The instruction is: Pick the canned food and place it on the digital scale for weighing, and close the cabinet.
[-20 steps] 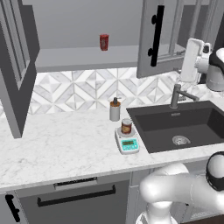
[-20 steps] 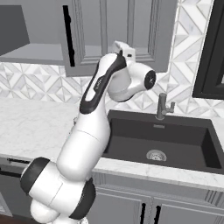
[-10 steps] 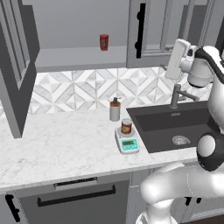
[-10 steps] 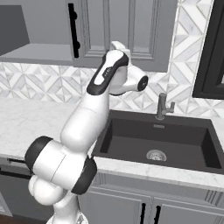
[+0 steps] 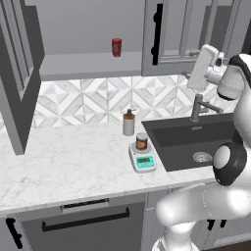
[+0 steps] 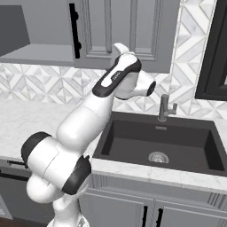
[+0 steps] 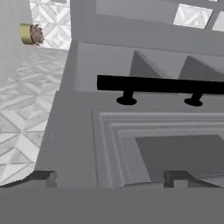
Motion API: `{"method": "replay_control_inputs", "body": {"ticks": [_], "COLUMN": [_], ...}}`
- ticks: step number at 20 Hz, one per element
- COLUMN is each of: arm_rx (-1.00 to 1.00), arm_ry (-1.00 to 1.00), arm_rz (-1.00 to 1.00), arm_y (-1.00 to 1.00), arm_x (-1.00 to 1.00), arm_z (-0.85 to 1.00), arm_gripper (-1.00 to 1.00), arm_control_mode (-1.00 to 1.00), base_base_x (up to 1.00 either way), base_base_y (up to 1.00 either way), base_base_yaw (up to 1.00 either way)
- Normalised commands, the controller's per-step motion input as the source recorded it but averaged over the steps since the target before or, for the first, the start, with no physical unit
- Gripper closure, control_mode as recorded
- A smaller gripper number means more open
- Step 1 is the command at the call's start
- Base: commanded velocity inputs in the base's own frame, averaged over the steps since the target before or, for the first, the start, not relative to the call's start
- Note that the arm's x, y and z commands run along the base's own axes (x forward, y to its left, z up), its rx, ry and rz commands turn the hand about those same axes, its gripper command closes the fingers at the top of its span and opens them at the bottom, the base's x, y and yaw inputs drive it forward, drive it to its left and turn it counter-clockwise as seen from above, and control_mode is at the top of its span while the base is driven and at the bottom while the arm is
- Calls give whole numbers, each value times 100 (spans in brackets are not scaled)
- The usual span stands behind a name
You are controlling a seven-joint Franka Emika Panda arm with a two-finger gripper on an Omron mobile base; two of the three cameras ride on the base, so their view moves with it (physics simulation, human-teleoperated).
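A white robot arm reaches up toward a grey wall cabinet (image 5: 186, 34) above a marble counter (image 5: 63, 166) and a dark sink (image 5: 196, 139). The gripper (image 7: 109, 177) sits close against the face of the cabinet door; in the hand view its two dark fingertips (image 7: 41, 177) stand wide apart with nothing between them, holding nothing, and whether they touch the door panel cannot be told. Just ahead of the jaws, crossing the hand view, runs the door's black bar handle (image 7: 162, 85) on two short posts, with the door's framed panel between handle and tips. Beyond the door edge, to the far side of the jaws, the open shelf (image 5: 88, 63) holds a slim red container (image 5: 116, 47), with bare shelf around it. Far below the gripper and well apart from it, the canned food (image 5: 141, 141) stands upright on the digital scale (image 5: 142, 158), beside a grey pump bottle (image 5: 128, 122); open counter lies to their left. Another cabinet door (image 5: 19, 73) hangs open at the far left. Compared with half a second ago, the right-hand door edge and its handle have stayed where they were, and the hand has drawn back a little to the right.
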Motion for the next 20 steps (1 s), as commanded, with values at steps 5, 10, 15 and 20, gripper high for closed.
{"method": "replay_control_inputs", "body": {"ticks": [5,10,15,20], "arm_rx": [10,15,3,-7], "arm_ry": [-51,-37,-9,15], "arm_rz": [-5,-13,-19,-8], "arm_y": [44,88,45,18], "arm_x": [-100,-100,-100,-100], "arm_z": [0,3,53,89], "arm_gripper": [-100,-100,-100,-100], "arm_control_mode": [-100,-100,-100,-100], "base_base_x": [0,0,0,0], "base_base_y": [0,0,0,0], "base_base_yaw": [0,0,0,0]}}
